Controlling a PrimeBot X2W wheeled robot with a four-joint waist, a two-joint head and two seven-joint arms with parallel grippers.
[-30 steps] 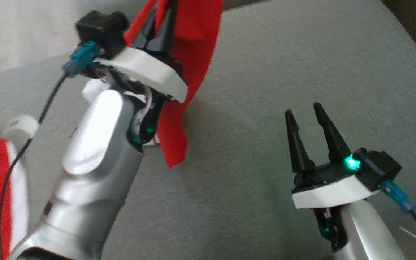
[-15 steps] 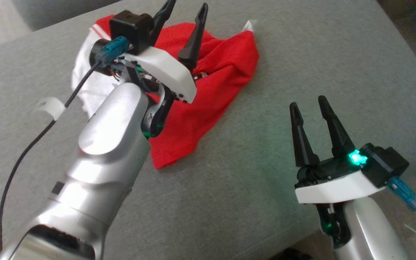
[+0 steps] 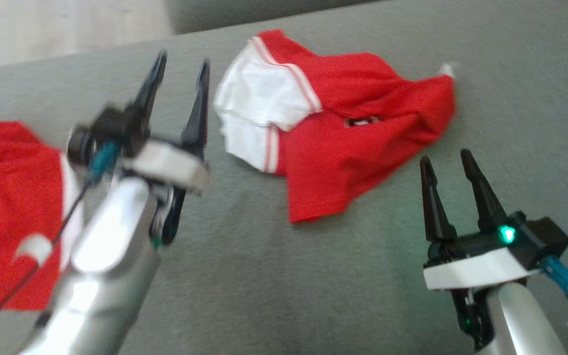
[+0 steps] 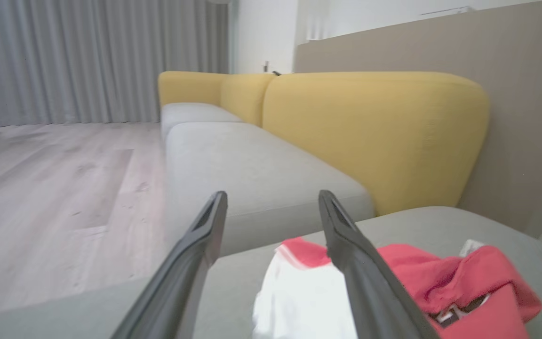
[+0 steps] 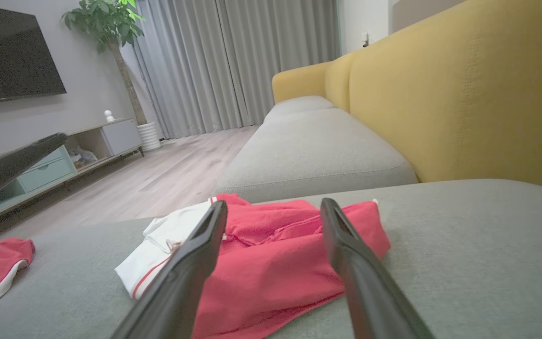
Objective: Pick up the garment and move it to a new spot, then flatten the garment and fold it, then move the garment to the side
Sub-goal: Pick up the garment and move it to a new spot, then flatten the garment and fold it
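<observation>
The garment (image 3: 353,143), a red top with a white, red-striped sleeve, lies crumpled on the grey cushion (image 3: 313,276) at the upper middle of the head view. My left gripper (image 3: 183,59) is open and empty, hovering just left of the white sleeve. In the left wrist view its fingers (image 4: 273,194) stand wide apart with the garment (image 4: 440,278) low and to the right. My right gripper (image 3: 444,157) is open and empty too, on the near right of the garment. The right wrist view shows the garment (image 5: 271,263) lying right beyond its fingers (image 5: 274,202).
A second red and white garment (image 3: 8,197) lies at the cushion's left edge, beside my left forearm. A yellow sofa back (image 5: 464,94) and another grey seat (image 5: 308,155) stand beyond. Wooden floor (image 4: 54,179), a TV cabinet (image 5: 64,150) and a plant (image 5: 106,23) lie to the left.
My left gripper has opened and let go of the red garment, which now lies on the cushion. The left arm has drawn back to the left. The head camera has shifted too.
</observation>
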